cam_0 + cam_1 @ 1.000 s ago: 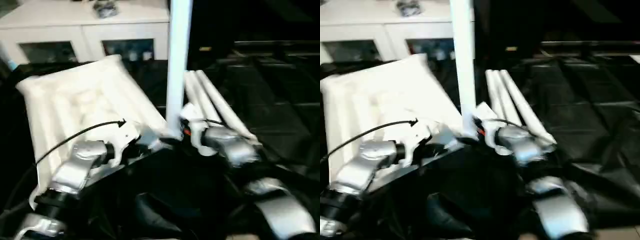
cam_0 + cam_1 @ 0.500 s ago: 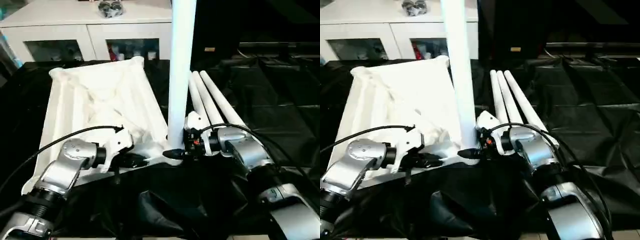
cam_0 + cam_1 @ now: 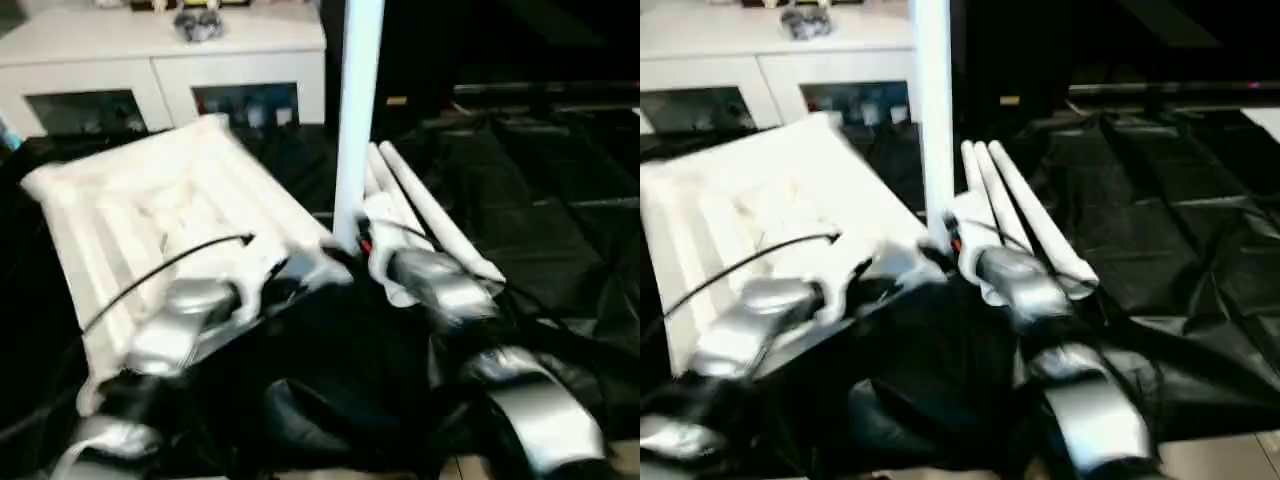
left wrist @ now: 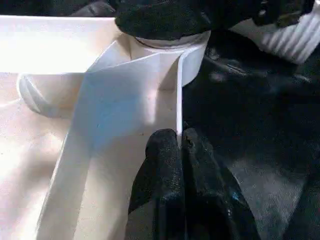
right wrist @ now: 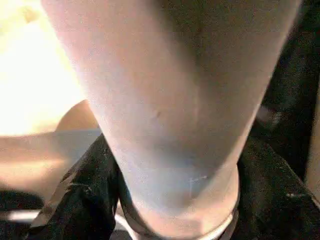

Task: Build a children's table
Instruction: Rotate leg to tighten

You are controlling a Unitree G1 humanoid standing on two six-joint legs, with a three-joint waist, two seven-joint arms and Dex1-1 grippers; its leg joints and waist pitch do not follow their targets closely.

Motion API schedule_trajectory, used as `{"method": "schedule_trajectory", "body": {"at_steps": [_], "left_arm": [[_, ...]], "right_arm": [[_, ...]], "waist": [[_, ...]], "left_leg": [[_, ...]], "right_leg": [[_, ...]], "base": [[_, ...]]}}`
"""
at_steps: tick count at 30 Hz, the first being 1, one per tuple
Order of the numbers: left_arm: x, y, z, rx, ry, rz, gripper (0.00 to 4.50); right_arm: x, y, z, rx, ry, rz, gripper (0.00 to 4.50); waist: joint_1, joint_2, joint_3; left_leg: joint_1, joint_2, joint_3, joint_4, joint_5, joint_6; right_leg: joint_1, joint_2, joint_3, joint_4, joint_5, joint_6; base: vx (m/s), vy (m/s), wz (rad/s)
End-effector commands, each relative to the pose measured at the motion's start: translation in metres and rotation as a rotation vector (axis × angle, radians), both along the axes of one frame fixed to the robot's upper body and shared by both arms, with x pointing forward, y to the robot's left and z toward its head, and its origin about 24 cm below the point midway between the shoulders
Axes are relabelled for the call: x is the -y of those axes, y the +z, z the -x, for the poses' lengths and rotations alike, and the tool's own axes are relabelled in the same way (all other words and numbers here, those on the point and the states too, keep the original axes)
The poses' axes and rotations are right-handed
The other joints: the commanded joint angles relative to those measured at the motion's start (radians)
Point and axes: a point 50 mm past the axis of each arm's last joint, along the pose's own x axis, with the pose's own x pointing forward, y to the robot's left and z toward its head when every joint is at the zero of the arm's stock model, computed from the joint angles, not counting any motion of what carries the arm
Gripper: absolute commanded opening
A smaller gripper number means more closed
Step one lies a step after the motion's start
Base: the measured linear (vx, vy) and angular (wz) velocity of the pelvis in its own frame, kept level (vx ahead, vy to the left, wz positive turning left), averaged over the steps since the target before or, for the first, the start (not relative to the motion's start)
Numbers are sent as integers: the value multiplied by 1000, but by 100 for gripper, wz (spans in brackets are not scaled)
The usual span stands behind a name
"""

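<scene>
Left gripper [image 4: 179, 150] pinched tight on a thin upright rib [image 4: 178, 95] of the children's tabletop [image 3: 150, 215], black fingers [image 4: 160, 170] pressed together with the white wall squeezed between them. Just past that pinch, a round corner socket [image 4: 192, 55], capped by a dark shape, probably the other gripper.

Over to the right gripper [image 5: 175, 200]: clamped around the base of the upright leg [image 3: 358, 110], one black finger [image 5: 82, 200] hugging the tube on one side, dark padding on the far side, jaws spread to the tube's width. Bottom end of that leg seated at the socket ring [image 5: 220, 225], close against the lens.

From the head cameras: upright leg standing tall at the near right corner of the tabletop, running up out of the picture. Tabletop lying upside down, ribbed underside up, turned at an angle on the black-draped work table [image 3: 560, 160]. Silver left forearm [image 3: 185, 325] reaching in from the near left, a black cable [image 3: 160, 270] arcing over it. Silver right forearm [image 3: 435, 285] coming in from the near right.

Three more spare legs [image 3: 1015, 215] lying side by side on the black cloth, just beside the upright one, fanning away toward the right forearm. Behind it all, a white glass-door cabinet [image 3: 170, 70] with a small dark object [image 3: 197, 25] on top.
</scene>
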Motion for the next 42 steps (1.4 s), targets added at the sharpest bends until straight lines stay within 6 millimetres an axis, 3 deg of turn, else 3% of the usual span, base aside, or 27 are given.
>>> {"method": "schedule_trajectory", "body": {"at_steps": [1,5,7,8,10,11,12,14,16,19,22,24,25,29,33,37,41,42], "left_arm": [[28,19,-4,78,-69,62,0],[29,18,1,84,-143,56,0],[25,17,3,79,-176,50,0],[21,17,6,74,-216,47,0],[18,16,8,70,-242,45,0],[10,16,12,58,-301,39,0],[7,16,13,56,-320,34,0],[2,16,15,47,-350,31,0],[-4,18,17,32,-382,33,0],[-13,19,16,27,-412,15,0],[-19,18,18,14,-441,-6,0],[-22,18,21,2,-470,5,0],[-23,19,22,-3,-482,9,0],[-24,19,22,-11,-493,11,0],[-24,18,21,-14,-481,8,0],[-23,14,13,-1,-375,-12,0],[-15,11,-10,24,-66,-9,0],[-15,11,-10,24,-66,-9,0]], "right_arm": [[-39,-31,27,-153,134,-16,325],[-43,-19,23,-101,195,-60,346],[-39,-13,19,-61,230,-54,373],[-32,-9,18,-30,283,-49,382],[-28,-7,18,-13,320,-46,387],[-14,-2,20,3,428,-39,387],[-7,0,21,5,470,-32,387],[2,3,23,8,539,-20,387],[15,7,27,3,623,2,387],[33,10,31,-21,714,45,387],[39,12,34,-45,750,42,387],[40,13,38,-49,782,39,387],[40,13,39,-50,793,39,361],[37,11,42,-62,805,43,323],[33,7,44,-83,804,27,305],[23,-1,42,-89,712,-9,287],[-1,-18,31,-117,439,-19,285],[-1,-18,31,-117,439,-19,284]], "waist": [[2,-2,-58],[-2,2,-58],[-4,2,-59],[-7,9,-60],[-8,8,-63],[-5,10,-64],[2,19,-68],[11,15,-73],[20,16,-74],[32,10,-72],[37,8,-66],[38,8,-66],[38,9,-65],[37,9,-65],[36,8,-68],[35,10,-67],[21,-1,-52],[21,-1,-52]], "left_leg": [[23,52,-34,-80,-319,-26],[22,52,-34,-82,-328,-20],[20,52,-34,-82,-329,-18],[19,52,-35,-82,-329,-19],[17,53,-34,-80,-312,-9],[19,53,-32,-77,-297,3],[16,55,-31,-73,-268,17],[22,56,-26,-65,-219,44],[15,55,-24,-59,-160,73],[17,57,-22,-58,-170,84],[18,60,-26,-67,-232,53],[21,60,-26,-68,-243,38],[21,60,-26,-69,-249,36],[20,60,-26,-69,-248,25],[18,58,-27,-67,-223,28],[17,58,-26,-67,-220,30],[30,55,-33,-78,-339,-31],[30,55,-33,-78,-339,-31]], "right_leg": [[29,-72,44,-89,-303,-189],[30,-70,43,-87,-278,-193],[31,-71,43,-85,-266,-199],[33,-69,42,-84,-252,-201],[36,-68,42,-78,-198,-215],[37,-66,41,-76,-166,-227],[43,-64,38,-67,-113,-235],[41,-60,35,-61,-15,-261],[43,-63,34,-52,47,-283],[41,-63,33,-56,15,-284],[40,-68,35,-65,-103,-269],[39,-68,36,-66,-128,-261],[37,-68,37,-67,-136,-259],[36,-69,37,-67,-150,-258],[38,-68,36,-62,-107,-263],[37,-68,36,-63,-106,-262],[32,-77,39,-86,-356,-217],[32,-77,39,-86,-356,-217]], "base": [[0,0,0],[0,0,0],[0,0,0],[0,0,0],[0,0,0],[0,0,0],[0,0,0],[0,0,0],[0,0,0],[0,0,0],[0,0,0],[0,0,0],[0,0,0],[0,0,0],[0,0,0],[0,0,0],[0,0,0],[0,0,0]]}}
